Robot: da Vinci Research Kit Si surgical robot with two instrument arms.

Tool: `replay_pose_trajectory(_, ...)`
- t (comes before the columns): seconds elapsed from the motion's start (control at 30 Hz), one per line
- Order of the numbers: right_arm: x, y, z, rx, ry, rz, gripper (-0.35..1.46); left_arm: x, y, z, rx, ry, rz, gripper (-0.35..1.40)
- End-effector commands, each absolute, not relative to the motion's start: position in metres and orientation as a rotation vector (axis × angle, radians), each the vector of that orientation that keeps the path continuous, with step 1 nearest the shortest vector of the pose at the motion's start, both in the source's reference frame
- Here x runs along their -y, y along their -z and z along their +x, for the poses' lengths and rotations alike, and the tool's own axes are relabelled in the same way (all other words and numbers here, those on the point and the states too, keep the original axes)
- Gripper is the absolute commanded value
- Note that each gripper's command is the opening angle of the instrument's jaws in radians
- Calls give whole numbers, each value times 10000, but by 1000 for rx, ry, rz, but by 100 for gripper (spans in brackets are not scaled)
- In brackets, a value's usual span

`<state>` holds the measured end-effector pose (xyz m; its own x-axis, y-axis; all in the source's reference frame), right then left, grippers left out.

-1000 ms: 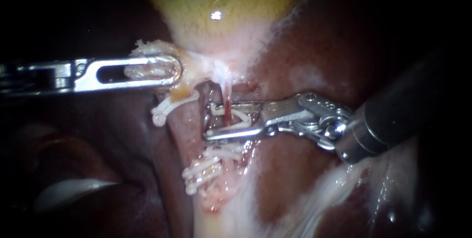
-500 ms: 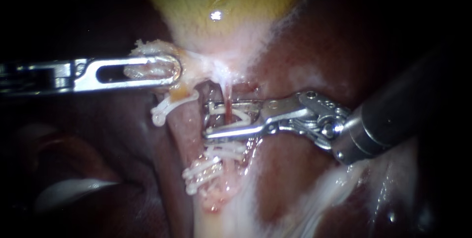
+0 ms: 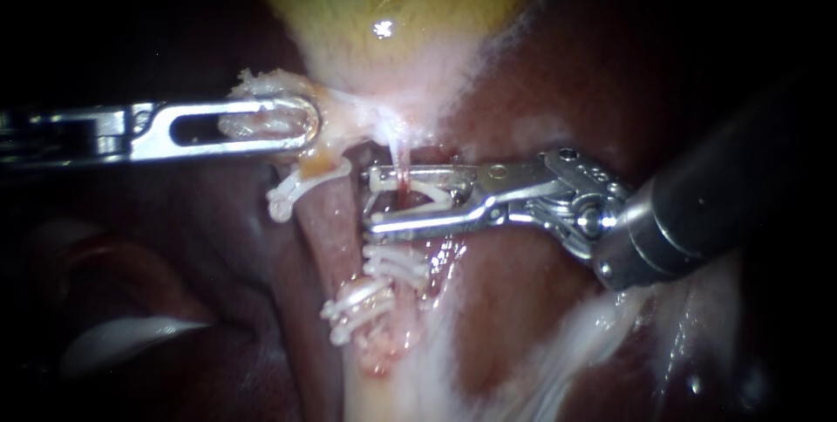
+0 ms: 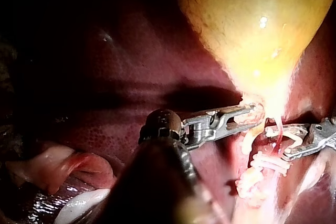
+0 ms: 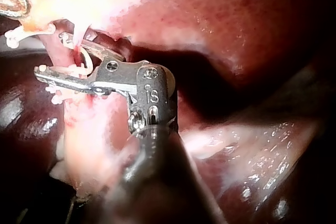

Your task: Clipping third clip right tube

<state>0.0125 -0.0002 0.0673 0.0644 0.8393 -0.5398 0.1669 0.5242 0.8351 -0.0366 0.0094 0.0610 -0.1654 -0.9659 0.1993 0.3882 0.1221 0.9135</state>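
Holding a clip astride the tube, right instrument moves up from lower clips.

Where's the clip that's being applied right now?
The clip sits mid endoscope view between the right instrument's jaws, astride the thin tube, above the set clips.

The right instrument now sits higher along the right tube than a second ago, nearer the gallbladder, and its wrist has risen with it. The white clip held between its jaws straddles the tube closer to the pale neck tissue. Beneath the lower jaw, a placed clip that was partly covered now shows more fully.
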Motion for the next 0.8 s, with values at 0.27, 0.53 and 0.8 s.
replay_pose_trajectory(0.27, 2, -674, 126, -1431, -672, 939, 39, -94, -610, -366, 1132, 1386, 701, -35)
replay_pose_trajectory(0.53, 2, -674, 122, -1399, -753, 964, -28, -94, -611, -366, 1132, 1386, 701, -35)
replay_pose_trajectory(0.8, 1, -675, 115, -1356, -792, 919, -35, -94, -611, -366, 1133, 1386, 701, -35)
